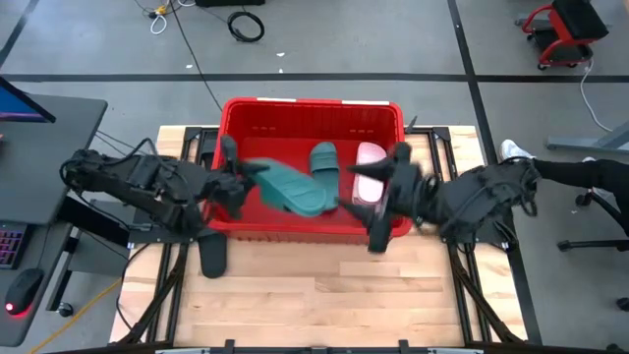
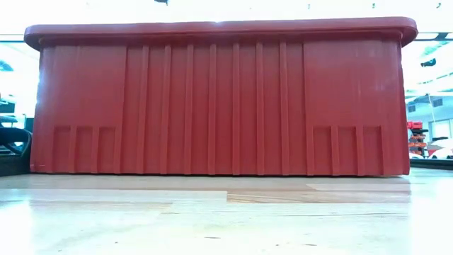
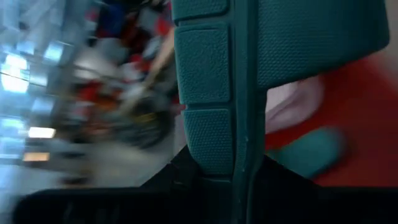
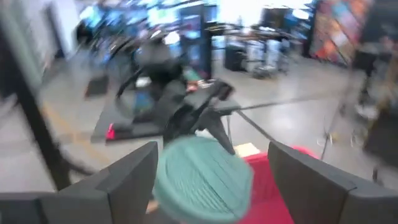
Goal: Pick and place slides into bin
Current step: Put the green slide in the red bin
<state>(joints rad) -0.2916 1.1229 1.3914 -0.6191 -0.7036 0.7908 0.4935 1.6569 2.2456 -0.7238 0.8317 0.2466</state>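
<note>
The left pincer (image 1: 239, 175) gripped a teal slide (image 1: 292, 189) over the red bin (image 1: 313, 111); the right pincer (image 1: 378, 189) opposite stood released.

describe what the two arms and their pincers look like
Both arms are dark, nearly black, jointed and bulky, with black cables bundled along them. The left pincer and right pincer each end in two flat dark fingers with squared tips.
</note>
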